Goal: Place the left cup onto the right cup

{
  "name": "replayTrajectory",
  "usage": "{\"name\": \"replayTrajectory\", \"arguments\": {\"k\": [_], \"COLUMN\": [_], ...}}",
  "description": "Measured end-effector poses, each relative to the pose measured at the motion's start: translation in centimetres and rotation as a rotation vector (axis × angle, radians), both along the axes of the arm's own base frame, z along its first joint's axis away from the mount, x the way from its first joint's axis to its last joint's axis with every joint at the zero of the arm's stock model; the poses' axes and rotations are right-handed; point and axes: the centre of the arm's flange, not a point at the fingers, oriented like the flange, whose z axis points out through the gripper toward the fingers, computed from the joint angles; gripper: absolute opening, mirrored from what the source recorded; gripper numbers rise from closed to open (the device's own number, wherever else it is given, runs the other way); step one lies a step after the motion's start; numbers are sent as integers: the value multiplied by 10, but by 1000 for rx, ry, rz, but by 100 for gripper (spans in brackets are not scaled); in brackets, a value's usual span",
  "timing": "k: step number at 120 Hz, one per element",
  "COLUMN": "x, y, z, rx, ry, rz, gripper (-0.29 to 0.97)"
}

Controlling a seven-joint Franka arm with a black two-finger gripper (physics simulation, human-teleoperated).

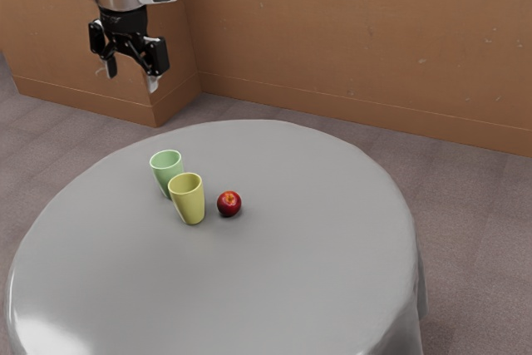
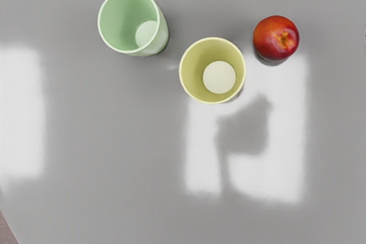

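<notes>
In the exterior view, a pale green, smooth tapered cup (image 1: 165, 168) is seen upright on the round grey table (image 1: 332, 247), mouth up, with its long axis vertical. It is set just beside a yellow-green tapered cup (image 1: 187, 197), toward the exterior view's left and farther back, and its lower side is partly covered by that cup. A small red apple (image 1: 229, 203) lies near the yellow-green cup. The black two-finger gripper (image 1: 129, 71) is held high above, with its fingers spread and nothing between them. The arm is cut off by the frame.

In the wrist view, the pale green cup (image 2: 132, 22) is looked into from above. The yellow-green cup (image 2: 212, 70) stands between it and the apple (image 2: 276, 37), and all three are apart on the table (image 2: 86, 152).
</notes>
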Motion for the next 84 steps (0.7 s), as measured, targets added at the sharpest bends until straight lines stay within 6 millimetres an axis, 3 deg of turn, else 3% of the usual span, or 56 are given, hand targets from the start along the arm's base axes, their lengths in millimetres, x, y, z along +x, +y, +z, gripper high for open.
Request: {"name": "replayTrajectory", "arguments": {"k": [15,28,62,84], "x": [5,22,60,80], "y": [-3,-3,34,38], "z": [-6,-27,-77,-109], "rx": [0,-3,-3,-5], "ry": [-3,-5,-28,-52], "rz": [-21,-23,98,167], "gripper": [68,68,68,68]}}
